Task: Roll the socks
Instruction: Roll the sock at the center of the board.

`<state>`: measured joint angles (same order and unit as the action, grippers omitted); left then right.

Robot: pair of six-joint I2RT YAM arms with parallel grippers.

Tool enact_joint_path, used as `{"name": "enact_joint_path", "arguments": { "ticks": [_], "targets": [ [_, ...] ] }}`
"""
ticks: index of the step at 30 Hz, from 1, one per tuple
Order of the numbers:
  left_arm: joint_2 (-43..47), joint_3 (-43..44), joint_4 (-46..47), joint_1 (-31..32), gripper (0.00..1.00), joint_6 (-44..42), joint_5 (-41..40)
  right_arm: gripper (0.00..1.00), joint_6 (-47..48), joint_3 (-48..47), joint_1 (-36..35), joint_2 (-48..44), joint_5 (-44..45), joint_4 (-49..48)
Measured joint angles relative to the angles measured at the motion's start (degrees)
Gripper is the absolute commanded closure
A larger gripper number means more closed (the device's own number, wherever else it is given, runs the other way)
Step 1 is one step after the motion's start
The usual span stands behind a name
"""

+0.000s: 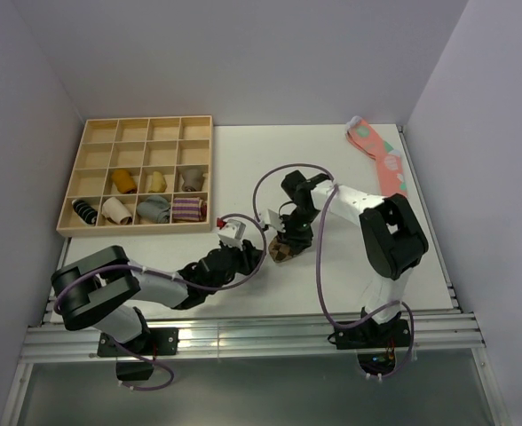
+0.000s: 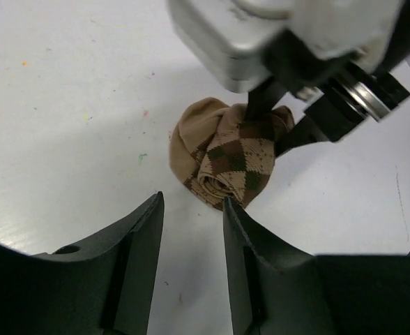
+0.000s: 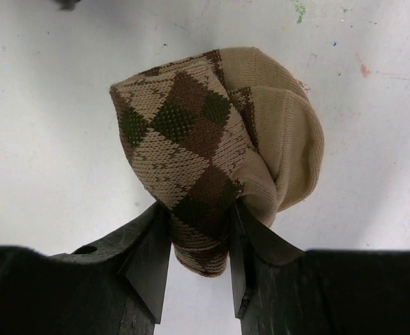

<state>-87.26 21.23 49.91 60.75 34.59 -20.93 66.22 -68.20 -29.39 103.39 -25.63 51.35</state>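
Observation:
The tan-brown argyle sock [image 1: 284, 251] is a small bundle on the white table near the middle front. In the right wrist view the sock [image 3: 212, 139] is pinched at its near end between my right gripper's [image 3: 199, 230] jaws. My right gripper [image 1: 289, 238] stands over the bundle from the far side. In the left wrist view the sock [image 2: 229, 157] shows its rolled end, with the right gripper above it. My left gripper [image 2: 191, 209] is open and empty, its right fingertip just reaching the bundle's near edge. In the top view the left gripper [image 1: 254, 258] sits just left of the sock.
A wooden compartment tray [image 1: 97, 133] at the back left holds several rolled socks, among them a purple-striped one [image 1: 186, 209]. Pink socks with teal spots [image 1: 381, 155] lie at the back right. The table's front edge and rail run below the arms.

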Motion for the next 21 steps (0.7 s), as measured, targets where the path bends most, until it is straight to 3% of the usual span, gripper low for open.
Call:
{"name": "enact_joint_path", "arguments": {
  "ticks": [21],
  "targets": [
    [-8.0, 10.0, 0.8, 2.4, 0.48, -12.7, 3.1, 0.69, 0.4, -8.9, 0.0, 7.6, 1.2, 11.7]
  ]
}}
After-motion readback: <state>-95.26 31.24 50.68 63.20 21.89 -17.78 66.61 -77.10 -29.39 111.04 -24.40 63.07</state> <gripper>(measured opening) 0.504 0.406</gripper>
